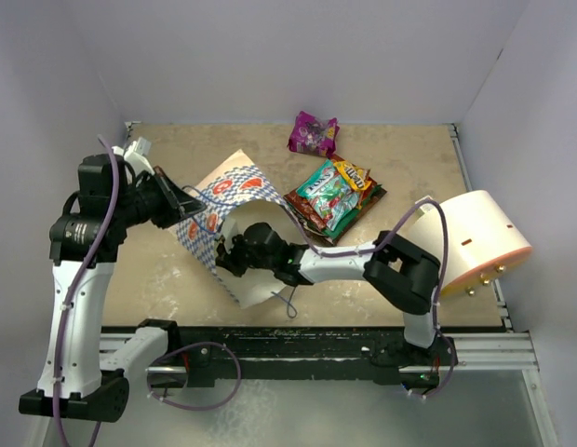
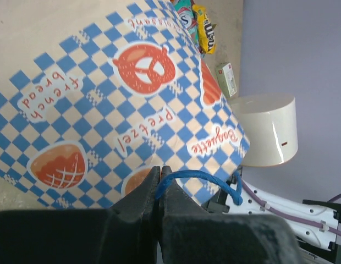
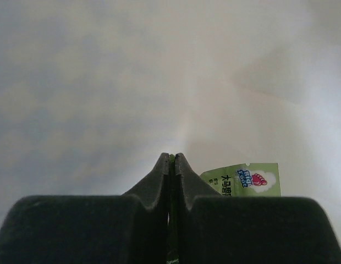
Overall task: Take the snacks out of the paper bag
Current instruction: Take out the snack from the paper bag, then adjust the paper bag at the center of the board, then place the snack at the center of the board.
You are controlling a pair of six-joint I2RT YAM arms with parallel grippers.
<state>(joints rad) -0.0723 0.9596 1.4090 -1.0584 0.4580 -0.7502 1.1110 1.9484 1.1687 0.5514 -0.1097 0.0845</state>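
The paper bag (image 1: 234, 191) lies on its side in mid-table, its mouth facing the arms, and its blue-checked side fills the left wrist view (image 2: 104, 99). My left gripper (image 2: 159, 169) is shut on the bag's blue string handle (image 2: 209, 177), at the bag's left edge (image 1: 194, 205). My right gripper (image 1: 234, 253) reaches into the bag's mouth. Inside, it (image 3: 171, 156) is shut on a small pale green packet (image 3: 247, 180). Other snacks lie in a pile (image 1: 333, 197) right of the bag. A magenta packet (image 1: 313, 133) sits farther back.
A large cream cylinder (image 1: 470, 240) lies at the right edge of the table, close to the right arm's elbow. The bag's second blue handle (image 1: 288, 303) hangs near the front edge. Walls close in the table at the back and on both sides.
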